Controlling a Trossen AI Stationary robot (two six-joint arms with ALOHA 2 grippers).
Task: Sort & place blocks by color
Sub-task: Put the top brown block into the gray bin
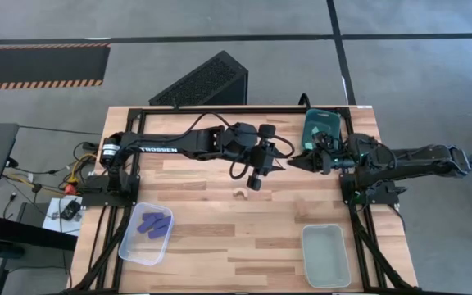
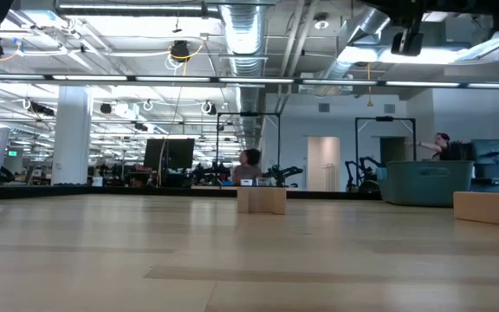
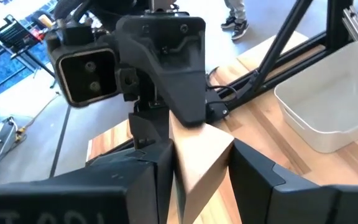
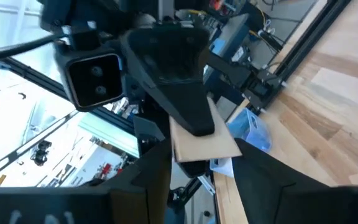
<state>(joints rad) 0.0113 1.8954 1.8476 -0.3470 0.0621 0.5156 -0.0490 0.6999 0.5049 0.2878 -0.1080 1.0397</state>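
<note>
A tan wooden block (image 3: 199,158) (image 4: 204,144) is held in the air between both grippers above the table's far middle. My left gripper (image 1: 280,160) reaches in from the left and my right gripper (image 1: 296,161) from the right, fingertips meeting, each shut on the block. A tan arch (image 1: 238,194) (image 2: 261,199) lies on its side on the table below them. Another tan piece (image 2: 490,208) lies flat farther right. Dark blue bars (image 1: 154,224) lie in a clear bin. My left gripper pinches the tan block's near end (image 3: 194,180) between its two fingers (image 3: 157,177), coming level from the table's left; the block is lifted clear of the table. My right gripper pinches the block's opposite end (image 4: 194,152) between its fingers (image 4: 151,180), coming level from the right, turned crosswise to the left fingers.
A clear bin (image 1: 128,246) sits at the near left and another clear bin (image 1: 326,256) (image 3: 328,109) at the near right. A teal bin (image 1: 322,129) (image 2: 427,182) stands at the far right. Dark frame rails run along both table sides. People show in the room behind.
</note>
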